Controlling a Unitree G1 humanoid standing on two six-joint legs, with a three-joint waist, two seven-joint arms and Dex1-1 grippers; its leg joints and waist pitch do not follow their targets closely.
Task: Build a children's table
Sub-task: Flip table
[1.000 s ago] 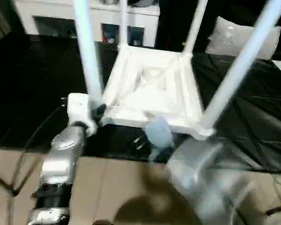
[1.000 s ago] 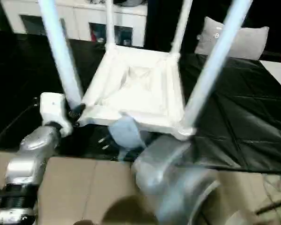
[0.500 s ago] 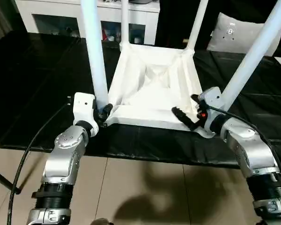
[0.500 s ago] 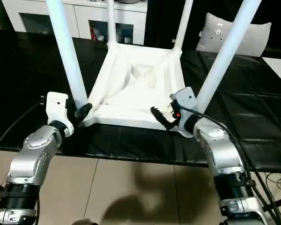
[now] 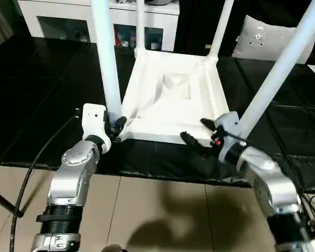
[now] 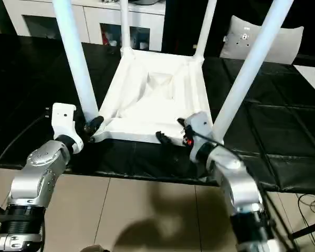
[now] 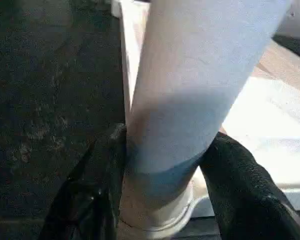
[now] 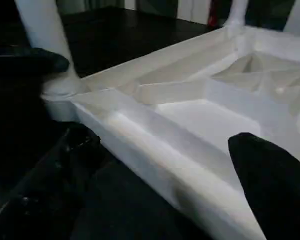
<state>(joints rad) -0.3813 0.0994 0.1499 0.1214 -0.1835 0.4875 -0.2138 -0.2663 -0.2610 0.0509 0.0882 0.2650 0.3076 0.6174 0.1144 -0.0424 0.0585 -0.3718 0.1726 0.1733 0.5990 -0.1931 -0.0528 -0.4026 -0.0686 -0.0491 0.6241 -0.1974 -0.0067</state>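
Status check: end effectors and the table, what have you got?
Left end effector clamped on the near-left leg at its base. Right end effector open, straddling the tabletop's near rim. Table upside down, all four legs standing in their sockets. Nothing in the way.

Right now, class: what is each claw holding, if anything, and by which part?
The left claw grips the near-left leg at its base, just above the socket. The right claw is open at the tabletop's near edge, holding nothing.

White ribbed tabletop (image 5: pixel 170 100), white tube legs (image 5: pixel 106 58), black mat (image 5: pixel 37 100), black-fingered left claw (image 5: pixel 117 126)
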